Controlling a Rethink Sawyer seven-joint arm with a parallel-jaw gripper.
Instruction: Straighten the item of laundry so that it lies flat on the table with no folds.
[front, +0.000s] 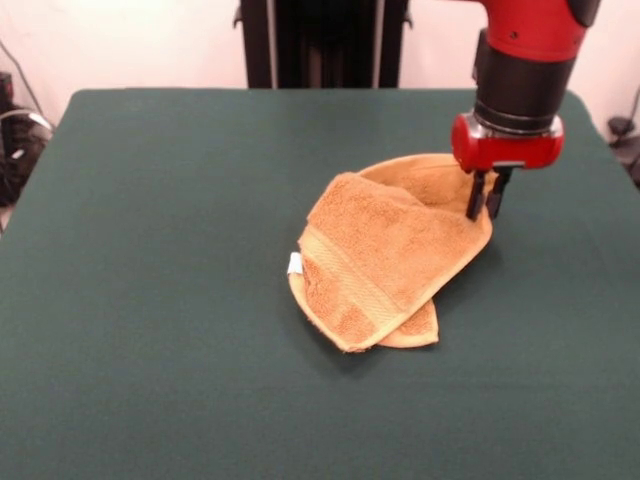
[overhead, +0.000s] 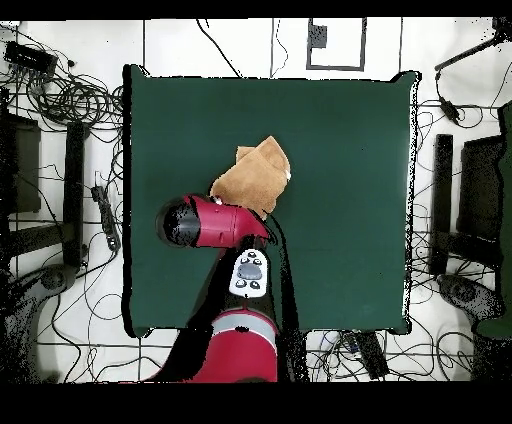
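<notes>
1. Front view is showing the towel (front: 385, 255) lying folded over itself on the table (front: 150, 250), slightly toward the picture's right of the middle, with an upper flap covering a lower layer and a small white tag (front: 294, 264) poking out at its left edge.
2. A likely failure is pinching both layers at once, since the fold is sitting just beside the fingers; dragging would then be moving the whole bundle without opening it.
3. Another risk is the terry slipping free, because only the rim seems to be caught.
4. The gripper (front: 488, 197) is standing at the towel's far right edge, its two dark fingers nearly together, apparently nipping the rim, though a firm hold is not certain.
</notes>
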